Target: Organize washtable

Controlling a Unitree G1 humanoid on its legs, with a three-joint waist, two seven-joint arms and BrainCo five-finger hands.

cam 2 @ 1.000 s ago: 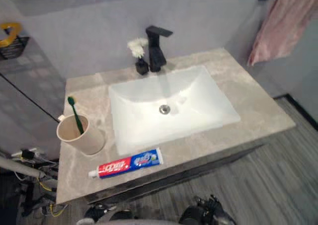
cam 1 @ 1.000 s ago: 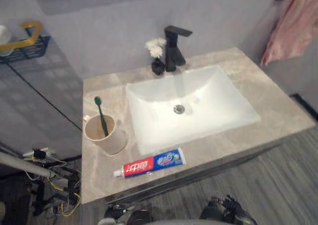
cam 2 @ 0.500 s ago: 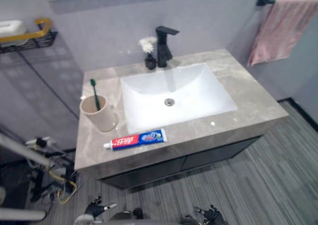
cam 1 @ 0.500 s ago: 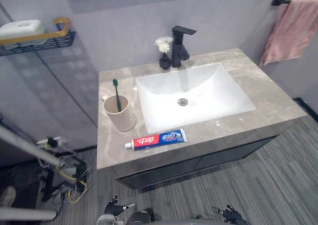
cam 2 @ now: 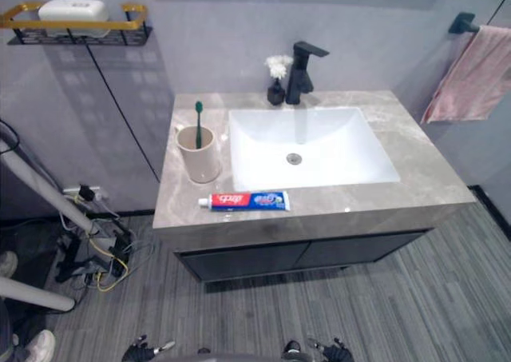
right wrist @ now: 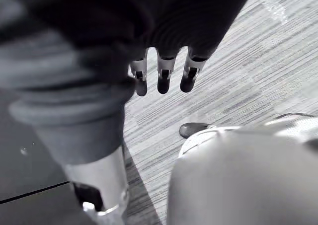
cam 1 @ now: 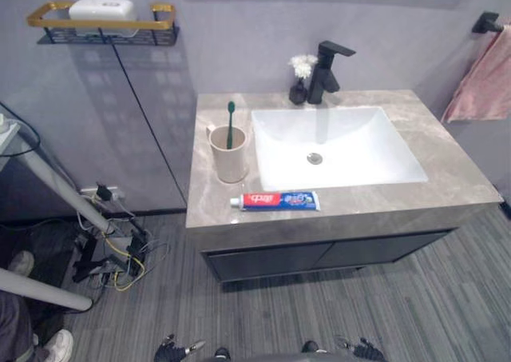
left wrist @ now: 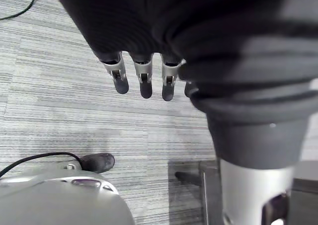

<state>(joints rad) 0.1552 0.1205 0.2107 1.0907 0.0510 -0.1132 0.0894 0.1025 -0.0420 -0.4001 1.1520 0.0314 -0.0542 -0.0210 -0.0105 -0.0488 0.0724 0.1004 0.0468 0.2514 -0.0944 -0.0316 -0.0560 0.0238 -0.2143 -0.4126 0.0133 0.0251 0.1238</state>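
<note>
While the left hand (left wrist: 142,81) and right hand (right wrist: 162,78) hang slack and empty, the toothpaste (cam 1: 276,200) lies well ahead on the counter (cam 1: 447,178), crosswise, cap toward the left hand's side near the cup (cam 1: 228,154).

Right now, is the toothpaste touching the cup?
Apart. The left eye view shows a strip of bare countertop between the toothpaste and the cup.

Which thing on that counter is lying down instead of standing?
The red and blue toothpaste tube, flat near the front edge of the counter; the cup, toothbrush and flower vase stand upright.
</note>
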